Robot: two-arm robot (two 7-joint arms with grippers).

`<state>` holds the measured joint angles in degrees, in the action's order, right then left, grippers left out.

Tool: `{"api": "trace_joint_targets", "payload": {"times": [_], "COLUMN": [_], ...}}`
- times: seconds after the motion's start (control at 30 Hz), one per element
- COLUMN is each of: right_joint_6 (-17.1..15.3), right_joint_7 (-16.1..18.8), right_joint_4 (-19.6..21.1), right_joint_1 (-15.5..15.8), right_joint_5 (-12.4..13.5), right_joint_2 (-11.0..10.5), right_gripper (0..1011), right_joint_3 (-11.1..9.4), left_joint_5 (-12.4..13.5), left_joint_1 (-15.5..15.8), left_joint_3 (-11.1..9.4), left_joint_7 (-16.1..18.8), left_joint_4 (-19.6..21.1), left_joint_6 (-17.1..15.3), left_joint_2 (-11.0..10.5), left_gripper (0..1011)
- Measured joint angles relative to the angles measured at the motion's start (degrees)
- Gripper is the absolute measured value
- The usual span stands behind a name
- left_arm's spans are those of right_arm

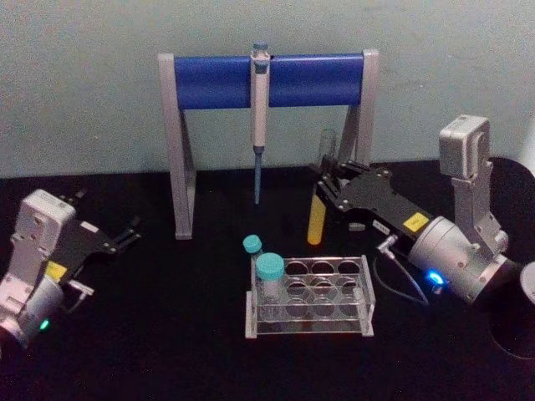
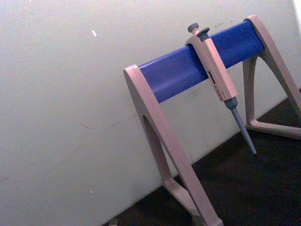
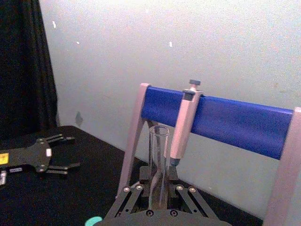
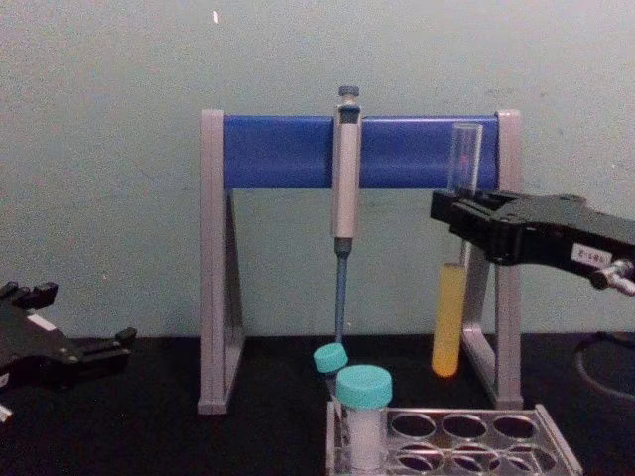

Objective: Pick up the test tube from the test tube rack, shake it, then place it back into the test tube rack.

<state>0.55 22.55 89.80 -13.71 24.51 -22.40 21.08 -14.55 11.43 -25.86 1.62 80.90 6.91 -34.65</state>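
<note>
My right gripper [image 1: 324, 185] is shut on the test tube [image 1: 318, 209], holding it upright in the air behind the test tube rack [image 1: 309, 296]. The tube's lower part holds yellow-orange liquid [image 4: 446, 319], and its open clear top [image 4: 463, 159] rises above the gripper [image 4: 458, 218]. In the right wrist view the tube [image 3: 158, 165] stands between the fingers. The clear rack [image 4: 451, 446] sits on the black table, with two teal-capped vials [image 1: 269, 276] at its left end. My left gripper [image 1: 129, 232] rests open at the table's left side.
A grey-and-blue pipette stand [image 1: 267, 82] stands at the back, with a grey-blue pipette [image 1: 259, 117] hanging from its bar just left of the held tube. The stand's right leg [image 4: 508, 258] is close behind the tube. A black cloth covers the table.
</note>
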Motion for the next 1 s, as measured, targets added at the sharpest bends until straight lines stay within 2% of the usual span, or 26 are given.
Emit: {"api": "trace_joint_targets", "payload": {"times": [0.27, 0.67, 1.0], "right_joint_6": [-0.3, -0.48, -0.39], "right_joint_7": [-0.39, -0.38, -0.6], "right_joint_4": [0.38, 0.98, 2.64], "right_joint_1": [0.87, 1.53, 3.56], "right_joint_5": [-0.37, -0.66, -0.77], "right_joint_2": [-0.24, -0.37, -1.67], "right_gripper": [220, 220, 220], "right_joint_3": [-1.29, -2.11, -3.76], "left_joint_5": [0.0, 0.0, 0.0], "left_joint_1": [0.0, 0.0, 0.0], "left_joint_3": [0.0, 0.0, 0.0], "left_joint_7": [0.0, 0.0, 0.0], "left_joint_4": [0.0, 0.0, 0.0], "left_joint_6": [0.0, 0.0, 0.0], "left_joint_2": [0.0, 0.0, 0.0], "left_gripper": [1010, 1010, 1010]}}
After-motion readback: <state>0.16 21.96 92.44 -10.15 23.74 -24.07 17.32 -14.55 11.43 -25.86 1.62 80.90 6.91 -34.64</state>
